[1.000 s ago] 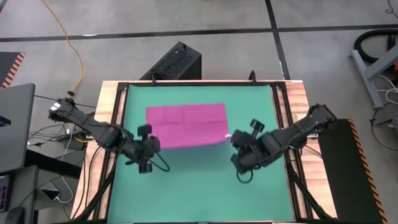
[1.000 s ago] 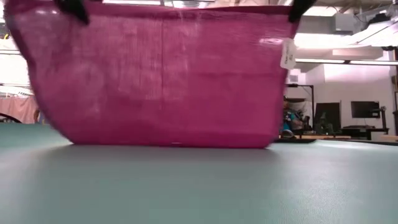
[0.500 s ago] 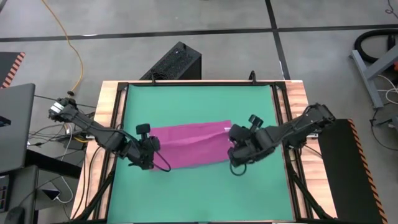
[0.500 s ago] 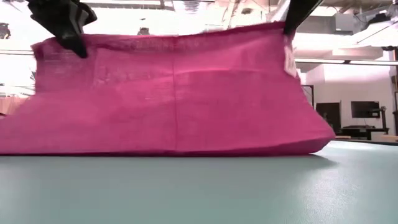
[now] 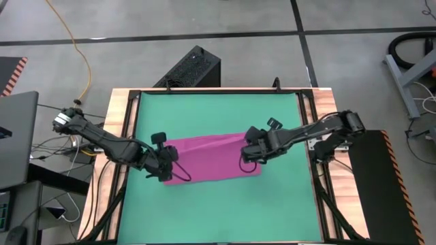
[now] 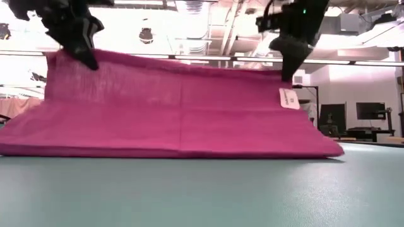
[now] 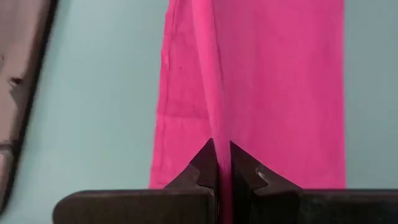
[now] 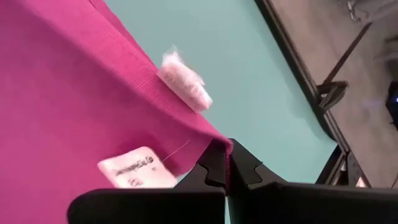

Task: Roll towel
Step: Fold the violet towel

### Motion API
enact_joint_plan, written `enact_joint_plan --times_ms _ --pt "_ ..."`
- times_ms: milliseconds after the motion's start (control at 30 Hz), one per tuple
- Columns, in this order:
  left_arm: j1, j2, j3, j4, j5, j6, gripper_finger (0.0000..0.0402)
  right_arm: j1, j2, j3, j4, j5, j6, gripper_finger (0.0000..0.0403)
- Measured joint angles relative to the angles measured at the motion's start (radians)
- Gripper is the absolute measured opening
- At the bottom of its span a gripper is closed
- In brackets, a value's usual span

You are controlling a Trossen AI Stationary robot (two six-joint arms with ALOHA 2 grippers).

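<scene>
The magenta towel (image 5: 208, 160) lies across the middle of the green mat (image 5: 218, 109). Its lower part rests on the mat, and its top edge is held up at both ends (image 6: 177, 113). My left gripper (image 5: 167, 170) is shut on the left end of that edge. My right gripper (image 5: 246, 158) is shut on the right end, just above the white tag (image 6: 288, 99). In the low view the left gripper (image 6: 88, 60) and the right gripper (image 6: 289, 72) come down from above. My left gripper (image 7: 222, 163) pinches the towel's raised edge (image 7: 217, 134) at its left end between both fingers, slanting down from the table's left. The cloth runs away from the fingers toward the right, its lower part on the mat. My right gripper (image 8: 228, 163) pinches the towel's right top corner (image 8: 214, 140) between both fingers, beside the tag (image 8: 134, 168), slanting down from the table's right. The cloth slopes from that corner down to the mat.
A wooden rim (image 5: 320, 122) frames the mat. A black box (image 5: 194, 68) stands beyond the far edge, and a laptop (image 5: 17, 136) with cables sits off the left side. Bare mat lies on the near and far sides of the towel.
Both grippers have sunk, still shut on the towel. My right gripper has also gone toward the table's left and far edge. The towel's held top edge has come down, and its lower part has settled and spread on the mat.
</scene>
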Motion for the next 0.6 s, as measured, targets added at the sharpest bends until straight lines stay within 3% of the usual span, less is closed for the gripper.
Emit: enact_joint_plan --times_ms 167,600 --pt "-0.001 0.000 -0.051 0.062 0.068 -0.041 0.0000 0.013 0.000 -0.012 0.016 -0.022 0.000 0.0008" --pt "0.000 0.000 -0.078 0.096 0.050 -0.066 0.0000 0.021 0.007 -0.013 0.104 -0.026 -0.026 0.0008"
